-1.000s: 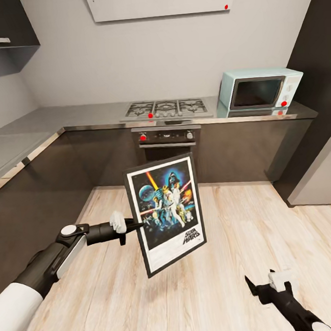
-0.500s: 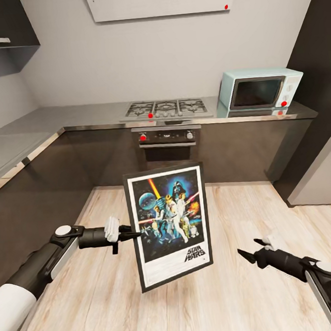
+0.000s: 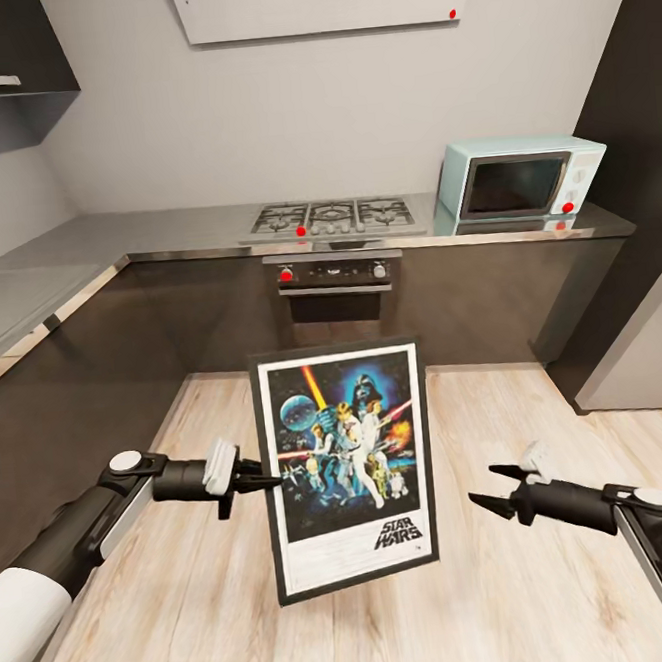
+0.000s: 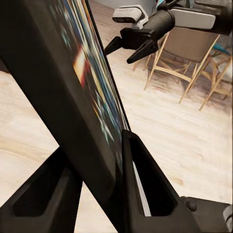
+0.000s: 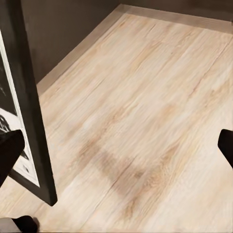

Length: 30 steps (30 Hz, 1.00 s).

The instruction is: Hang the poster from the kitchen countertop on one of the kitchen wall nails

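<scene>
Above wood floor [image 3: 516, 606], left hand [image 3: 266, 476] pinches poster [image 3: 348, 467] edge.

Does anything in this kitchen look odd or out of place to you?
Only the poster: it hangs in mid-air above the wooden floor, slightly tilted, pinched at one edge by the left gripper. The right gripper waits open beside it, apart.

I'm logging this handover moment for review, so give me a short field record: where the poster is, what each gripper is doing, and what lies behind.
poster: held upright in the air above the wooden floor, picture side facing the head camera
left gripper: shut on the poster's left edge
right gripper: open, beside the poster's right edge, not touching
kitchen countertop: behind, carrying a gas hob and a pale blue microwave
</scene>
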Motion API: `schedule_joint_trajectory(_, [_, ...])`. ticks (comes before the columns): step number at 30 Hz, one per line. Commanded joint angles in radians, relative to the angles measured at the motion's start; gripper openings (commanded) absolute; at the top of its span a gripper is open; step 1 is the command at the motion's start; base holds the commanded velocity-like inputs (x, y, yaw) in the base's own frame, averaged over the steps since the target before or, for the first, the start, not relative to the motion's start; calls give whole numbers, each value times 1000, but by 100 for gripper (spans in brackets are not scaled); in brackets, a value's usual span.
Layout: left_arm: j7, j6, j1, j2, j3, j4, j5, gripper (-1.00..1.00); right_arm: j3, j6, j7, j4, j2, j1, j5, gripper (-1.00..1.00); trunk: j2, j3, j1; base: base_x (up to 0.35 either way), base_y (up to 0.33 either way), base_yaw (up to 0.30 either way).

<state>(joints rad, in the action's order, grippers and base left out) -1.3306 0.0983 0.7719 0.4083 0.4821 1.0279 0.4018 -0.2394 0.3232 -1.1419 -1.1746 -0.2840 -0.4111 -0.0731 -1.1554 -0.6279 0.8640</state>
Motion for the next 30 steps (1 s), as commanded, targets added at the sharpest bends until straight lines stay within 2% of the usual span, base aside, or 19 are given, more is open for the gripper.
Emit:
schedule_joint_trajectory(1, [-9,9,1,1,3,0,7,-100,4,8,-32,1,0,-2,-7,100,-1,-1,0,0,0,0])
schedule_joint_trajectory(3, [-16,9,1,1,4,-1,7,-100,12,7,-77,3,-1,-3,-9,100,-1,-1,0,0,0,0])
schedule_joint_trajectory(8, [-25,8,1,1,4,-9,8,-100,23,7,-137,4,-1,-4,-13,100,-1,-1,0,0,0,0])
schedule_joint_trajectory(10, [-26,8,1,1,4,-11,8,-100,43,6,-152,4,-1,-5,-18,100,-1,-1,0,0,0,0])
schedule_joint_trajectory(14, [-28,8,1,1,4,-12,8,-100,115,3,-214,15,-1,-5,-29,100,-1,-1,0,0,0,0])
schedule_joint_trajectory(24, [-30,8,1,1,4,-10,10,-100,136,-3,-231,36,0,-5,-30,100,-1,-1,0,0,0,0])
schedule_joint_trajectory(30, [-86,7,1,1,4,-11,10,-100,137,-4,-232,36,0,-5,-30,100,-1,-1,0,0,0,0])
